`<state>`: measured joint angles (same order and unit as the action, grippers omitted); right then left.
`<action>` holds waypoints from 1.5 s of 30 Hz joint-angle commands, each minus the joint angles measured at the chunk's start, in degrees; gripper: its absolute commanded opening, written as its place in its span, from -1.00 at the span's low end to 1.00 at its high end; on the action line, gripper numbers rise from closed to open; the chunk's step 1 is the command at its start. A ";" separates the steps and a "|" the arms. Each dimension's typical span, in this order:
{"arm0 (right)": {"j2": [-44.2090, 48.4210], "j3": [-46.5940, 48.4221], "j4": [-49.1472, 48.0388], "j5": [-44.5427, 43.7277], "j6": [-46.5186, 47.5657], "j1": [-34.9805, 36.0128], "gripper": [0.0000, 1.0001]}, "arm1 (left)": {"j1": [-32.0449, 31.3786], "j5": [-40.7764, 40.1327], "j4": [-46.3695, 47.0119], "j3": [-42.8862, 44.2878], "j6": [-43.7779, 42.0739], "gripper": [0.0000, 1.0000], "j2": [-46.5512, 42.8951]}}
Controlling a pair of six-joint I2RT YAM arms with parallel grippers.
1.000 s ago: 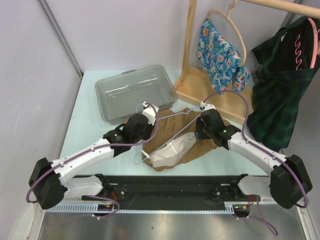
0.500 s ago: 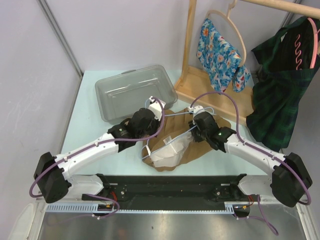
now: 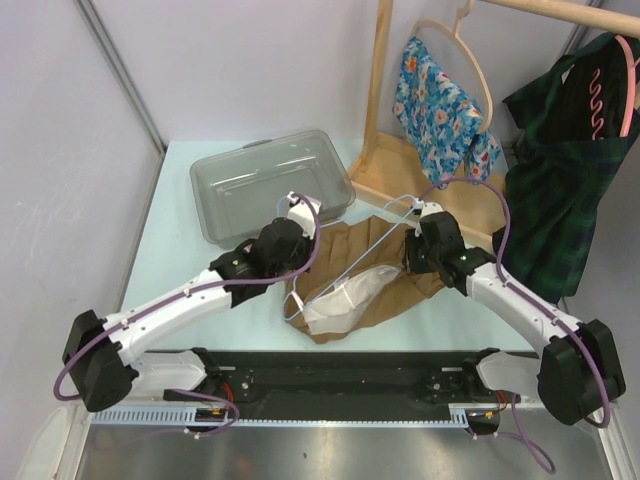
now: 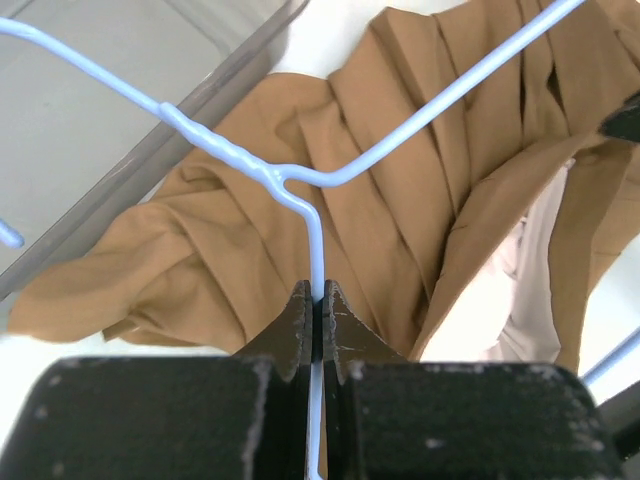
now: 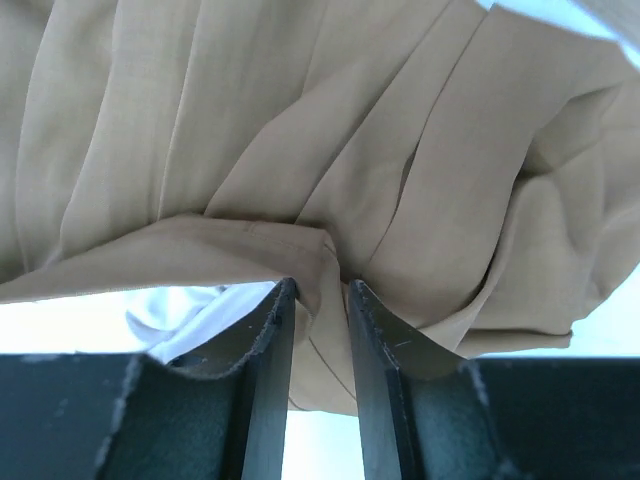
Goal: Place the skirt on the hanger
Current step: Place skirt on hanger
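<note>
My left pincer (image 4: 317, 296) is clamping the wire hanger (image 4: 322, 181); my right pincer (image 5: 320, 290) is part open at a brown skirt (image 5: 250, 120) fold, not yet gripping it; the cloth is lying slack under the hanger, awaiting threading.

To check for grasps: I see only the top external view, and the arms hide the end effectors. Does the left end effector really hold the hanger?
Observer: Yes. The left wrist view shows the left end effector shut on the hanger wire, near its twist.
Operator: And the right one?
Observer: The right end effector is part open at a fold of the brown skirt.
Operator: Is the lining caught?
Observer: White lining shows beside the fingers, not between them.
</note>
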<state>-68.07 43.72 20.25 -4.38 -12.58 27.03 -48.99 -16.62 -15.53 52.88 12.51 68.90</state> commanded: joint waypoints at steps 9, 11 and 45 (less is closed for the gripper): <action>6.46 -2.41 -2.67 9.57 -4.47 -2.33 -0.34 | 0.21 -12.81 -5.63 3.45 7.86 -1.00 1.83; 7.95 -2.77 -3.02 10.44 -3.51 -2.42 -0.33 | 0.13 -15.10 -8.54 6.35 9.10 -0.99 3.68; 3.48 19.38 -6.97 15.01 16.18 5.94 0.21 | -6.55 -20.74 -5.84 3.91 -3.98 -1.00 5.11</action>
<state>-63.44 58.43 17.96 7.68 -2.33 34.70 -53.58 -38.35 -26.79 60.12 12.86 79.22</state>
